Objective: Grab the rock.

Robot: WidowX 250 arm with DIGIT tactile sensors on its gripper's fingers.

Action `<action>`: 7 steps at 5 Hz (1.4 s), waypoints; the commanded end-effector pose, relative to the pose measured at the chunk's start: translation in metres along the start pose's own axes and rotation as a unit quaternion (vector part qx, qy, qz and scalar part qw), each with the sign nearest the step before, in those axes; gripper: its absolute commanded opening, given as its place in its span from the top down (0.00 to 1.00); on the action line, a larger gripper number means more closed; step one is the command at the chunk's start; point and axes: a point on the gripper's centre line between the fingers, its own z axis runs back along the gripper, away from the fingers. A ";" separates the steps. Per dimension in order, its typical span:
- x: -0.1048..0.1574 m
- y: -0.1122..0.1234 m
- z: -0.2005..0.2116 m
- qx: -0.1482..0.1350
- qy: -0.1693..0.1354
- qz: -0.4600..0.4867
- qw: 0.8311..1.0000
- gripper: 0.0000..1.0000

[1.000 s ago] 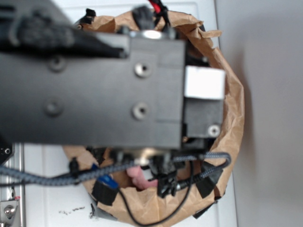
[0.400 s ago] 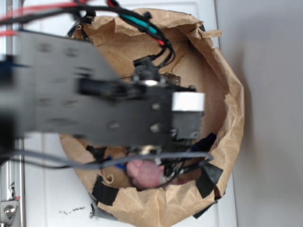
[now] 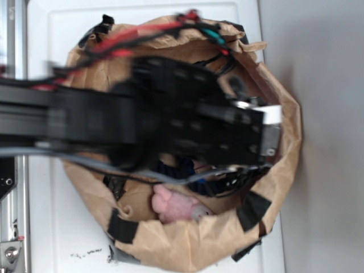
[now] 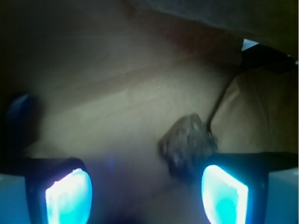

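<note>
arm (image 3: 142,122): reaching into paper bag (image 3: 284,170) | jaws: wide apart | rock (image 4: 188,142): beside right fingertip (image 4: 223,193)

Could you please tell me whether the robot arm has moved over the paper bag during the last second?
Yes. In the exterior view the arm has reached further right, its white-tipped end now near the paper bag's right wall; earlier it sat nearer the middle.

From my remote station I can read no text, label, brand, number or sign in either view. The small white patch (image 3: 273,114) on the arm's (image 3: 170,122) end looks blank through the motion blur, and the dark specks (image 3: 86,253) on the white surface (image 3: 51,227) near the bottom edge are too small to make out.
</note>
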 end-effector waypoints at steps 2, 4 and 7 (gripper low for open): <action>0.000 0.024 -0.014 0.038 -0.012 -0.052 0.998 0.00; -0.004 0.022 -0.019 0.040 -0.022 -0.028 0.999 1.00; -0.002 0.037 0.056 -0.044 0.043 -0.040 0.997 1.00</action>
